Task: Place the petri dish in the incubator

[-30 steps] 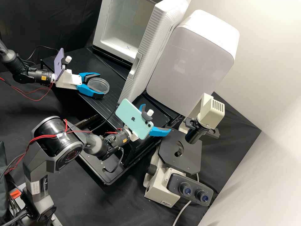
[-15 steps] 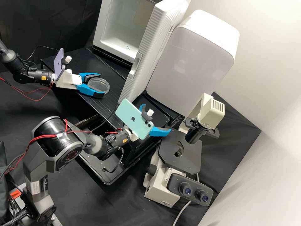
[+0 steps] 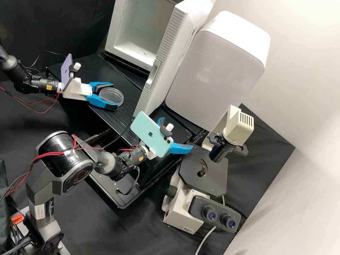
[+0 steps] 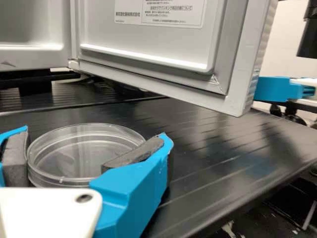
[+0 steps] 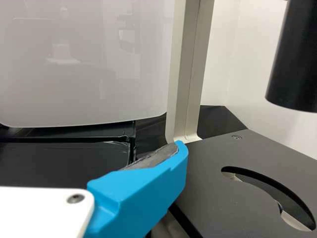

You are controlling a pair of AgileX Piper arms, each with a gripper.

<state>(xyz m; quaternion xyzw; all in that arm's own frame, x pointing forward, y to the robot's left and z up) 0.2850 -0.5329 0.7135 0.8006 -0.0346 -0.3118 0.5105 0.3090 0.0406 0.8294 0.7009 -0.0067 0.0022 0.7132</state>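
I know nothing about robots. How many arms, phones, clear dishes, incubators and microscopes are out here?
Robot arms: 2, left arm and right arm
Phones: 2, mint phone and purple phone
Petri dish: 1
Incubator: 1
Microscope: 1
Total: 7

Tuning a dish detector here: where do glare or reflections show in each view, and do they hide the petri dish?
Left wrist view: glints trace the rim of the clear petri dish, its outline readable; the black bench carries a sheen. Right wrist view: the glossy white panel mirrors dim shapes. High view: the white wall is bright, the dish unhidden.
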